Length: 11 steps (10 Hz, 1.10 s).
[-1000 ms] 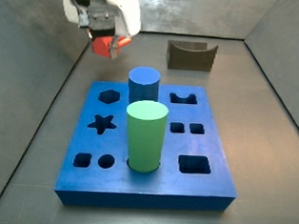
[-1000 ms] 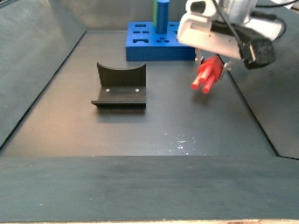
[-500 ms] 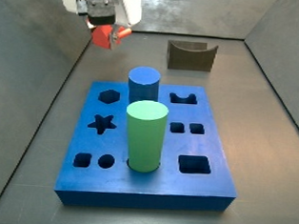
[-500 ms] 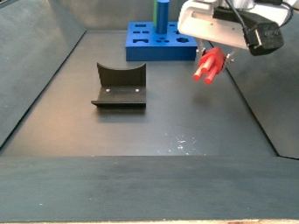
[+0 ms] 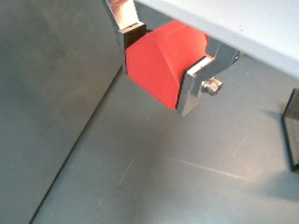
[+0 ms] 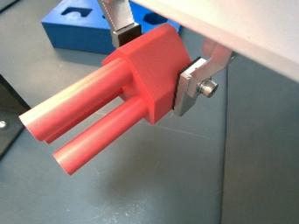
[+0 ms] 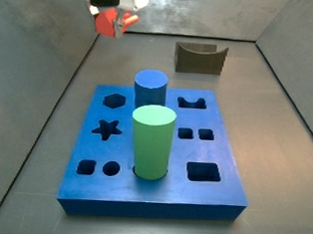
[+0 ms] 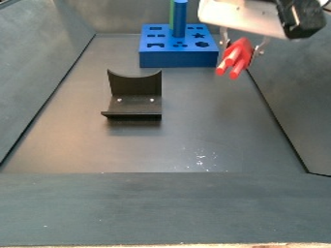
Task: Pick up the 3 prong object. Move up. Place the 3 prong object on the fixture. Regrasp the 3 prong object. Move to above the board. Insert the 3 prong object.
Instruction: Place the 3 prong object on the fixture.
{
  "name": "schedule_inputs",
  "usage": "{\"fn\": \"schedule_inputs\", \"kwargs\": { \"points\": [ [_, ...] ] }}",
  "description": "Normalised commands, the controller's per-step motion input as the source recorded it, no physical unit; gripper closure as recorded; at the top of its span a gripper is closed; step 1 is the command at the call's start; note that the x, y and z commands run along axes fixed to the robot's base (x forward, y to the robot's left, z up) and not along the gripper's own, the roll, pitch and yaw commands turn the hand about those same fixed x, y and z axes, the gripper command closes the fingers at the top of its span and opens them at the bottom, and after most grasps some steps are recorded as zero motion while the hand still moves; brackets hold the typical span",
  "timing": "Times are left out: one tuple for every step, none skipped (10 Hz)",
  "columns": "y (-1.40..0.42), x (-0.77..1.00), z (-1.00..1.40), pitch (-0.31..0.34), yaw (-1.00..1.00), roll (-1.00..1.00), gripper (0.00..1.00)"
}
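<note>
The gripper (image 6: 158,61) holds the 3 prong object (image 6: 117,92) high in the air, well apart from the fixture (image 8: 131,94). Its fingers (image 6: 194,83) are clamped on the block end. The piece looks light, stiff and smooth; holding the flat block sides seems safest.

Dark grey floor (image 8: 168,145), grey walls (image 8: 33,68)

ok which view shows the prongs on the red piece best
A wrist view: the 3 prong object fills the frame, its long prongs jutting from the block clamped in the hand. Another wrist view shows only the block's face. Both side views show it small, held high above the floor.
</note>
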Motion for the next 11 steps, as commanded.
{"fn": "schedule_inputs", "kwargs": {
  "points": [
    [-0.02, -0.03, 1.0, 0.041, 0.02, -0.13, 1.0],
    [-0.02, -0.03, 1.0, 0.042, 0.02, -0.14, 1.0],
    [-0.03, -0.03, 1.0, 0.041, 0.02, -0.16, 1.0],
    [-0.03, -0.03, 0.97, 0.041, 0.01, -0.17, 1.0],
    [-0.02, -0.03, 0.87, 0.043, 0.0, -0.18, 1.0],
    [-0.02, -0.03, 0.81, 0.046, -0.01, -0.19, 1.0],
    [-0.02, -0.02, 0.64, 0.053, -0.01, -0.2, 1.0],
    [-0.01, -0.01, 0.58, 0.054, -0.02, -0.21, 1.0],
    [-0.01, -0.01, 0.45, 0.058, -0.02, -0.21, 1.0],
    [0.0, -0.01, 0.35, 0.058, -0.03, -0.21, 1.0],
    [0.0, -0.01, 0.21, 0.052, -0.03, -0.19, 1.0]
  ]
}}
